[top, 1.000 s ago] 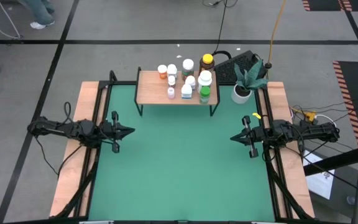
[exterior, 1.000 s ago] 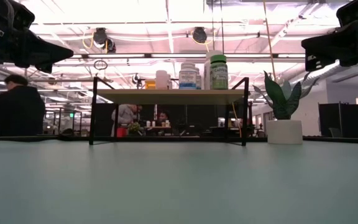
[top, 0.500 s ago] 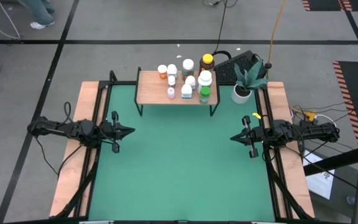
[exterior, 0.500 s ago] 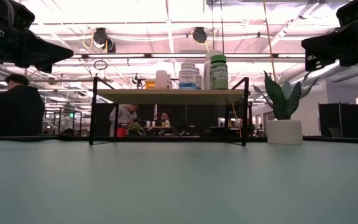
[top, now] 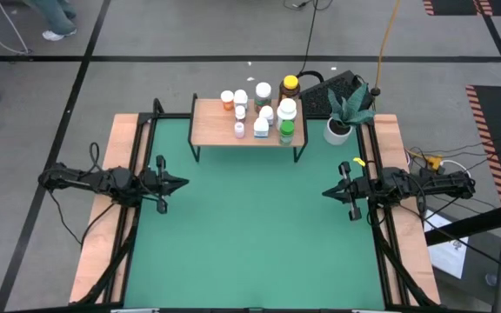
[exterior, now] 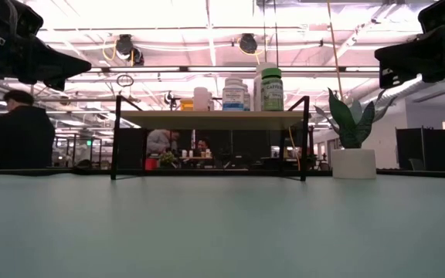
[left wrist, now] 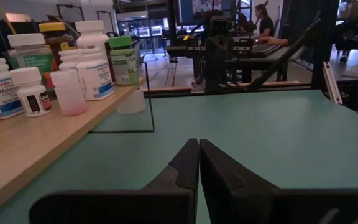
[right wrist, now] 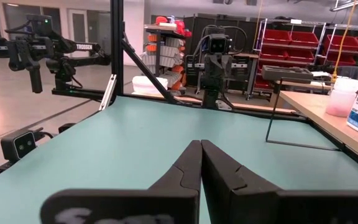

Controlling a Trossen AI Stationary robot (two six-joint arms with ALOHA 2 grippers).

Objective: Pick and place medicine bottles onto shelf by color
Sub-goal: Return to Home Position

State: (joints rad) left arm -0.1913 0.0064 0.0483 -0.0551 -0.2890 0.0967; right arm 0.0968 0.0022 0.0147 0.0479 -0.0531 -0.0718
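Left pincer (top: 183, 183) and right pincer (top: 325, 193), both closed on nothing, face each other across the counter (top: 250, 243), well apart from the medicine bottles (top: 262, 111) on the shelf (top: 211, 128).

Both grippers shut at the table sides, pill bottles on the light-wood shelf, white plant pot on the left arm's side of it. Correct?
No: the white plant pot stands on the right arm's side of the light-wood shelf, per the high view. Left gripper and right gripper are shut, pill bottles on the shelf.
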